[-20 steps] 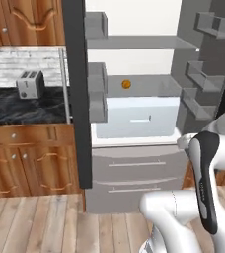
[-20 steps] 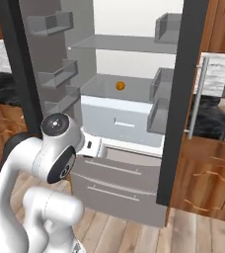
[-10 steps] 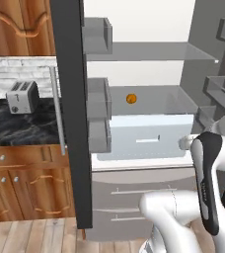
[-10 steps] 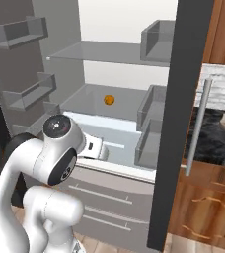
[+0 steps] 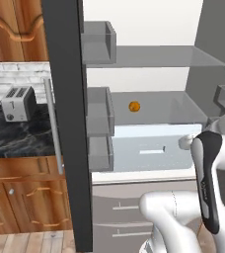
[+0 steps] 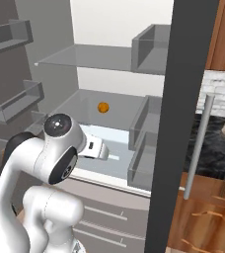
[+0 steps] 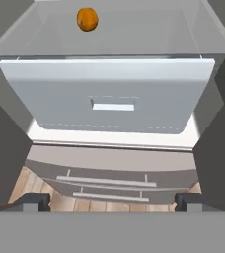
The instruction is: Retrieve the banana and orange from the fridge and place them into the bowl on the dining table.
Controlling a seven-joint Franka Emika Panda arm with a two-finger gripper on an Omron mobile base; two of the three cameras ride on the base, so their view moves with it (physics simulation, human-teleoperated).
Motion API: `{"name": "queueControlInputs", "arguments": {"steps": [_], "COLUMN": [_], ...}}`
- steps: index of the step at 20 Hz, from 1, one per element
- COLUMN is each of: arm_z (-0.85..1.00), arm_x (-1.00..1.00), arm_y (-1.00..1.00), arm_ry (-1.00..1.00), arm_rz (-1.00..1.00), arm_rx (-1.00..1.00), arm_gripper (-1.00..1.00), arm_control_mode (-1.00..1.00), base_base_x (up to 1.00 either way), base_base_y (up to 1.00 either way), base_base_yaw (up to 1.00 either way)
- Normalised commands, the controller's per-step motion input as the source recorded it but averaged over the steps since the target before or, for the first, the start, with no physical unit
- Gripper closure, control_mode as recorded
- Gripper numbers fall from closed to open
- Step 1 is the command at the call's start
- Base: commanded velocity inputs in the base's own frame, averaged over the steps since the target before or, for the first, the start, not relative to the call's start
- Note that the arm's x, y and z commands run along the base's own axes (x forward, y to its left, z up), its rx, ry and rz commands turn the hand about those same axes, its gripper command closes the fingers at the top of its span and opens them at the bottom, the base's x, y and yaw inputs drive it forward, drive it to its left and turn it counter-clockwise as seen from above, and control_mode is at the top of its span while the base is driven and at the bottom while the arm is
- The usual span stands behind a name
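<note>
On the fridge (image 5: 149, 106) shelf, orange (image 5: 134, 106), no legible writing

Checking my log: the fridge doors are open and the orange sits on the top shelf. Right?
Not quite. The fridge doors are open, but the orange sits on the lower shelf, just above the white drawer, not the top shelf. The left base view shows it.

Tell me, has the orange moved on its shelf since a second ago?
No. The orange sits at the same spot on the grey shelf of the fridge; the base drove closer, so everything looks bigger.
</note>
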Motion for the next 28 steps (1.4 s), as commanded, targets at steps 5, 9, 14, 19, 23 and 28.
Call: {"name": "queueControlInputs", "arguments": {"steps": [5,9,14,19,23,28], "arm_z": [0.0,0.0,0.0,0.0,0.0,0.0], "arm_x": [0.58,0.69,0.92,1.0,0.94,0.84], "arm_y": [0.12,0.2,0.17,0.19,0.14,0.11], "arm_ry": [0.02,0.0,0.0,0.0,0.0,0.0], "arm_rz": [0.0,0.0,0.0,0.0,0.0,0.0], "arm_rx": [0.0,0.0,0.0,0.0,0.0,0.0], "arm_gripper": [-1.0,-1.0,-1.0,-1.0,-1.0,-1.0], "arm_control_mode": [-1.0,-1.0,-1.0,-1.0,-1.0,-1.0], "base_base_x": [0.0,0.0,0.0,0.0,0.0,0.0], "base_base_y": [0.0,0.0,0.0,0.0,0.0,0.0], "base_base_yaw": [0.0,0.0,0.0,0.0,0.0,0.0]}}
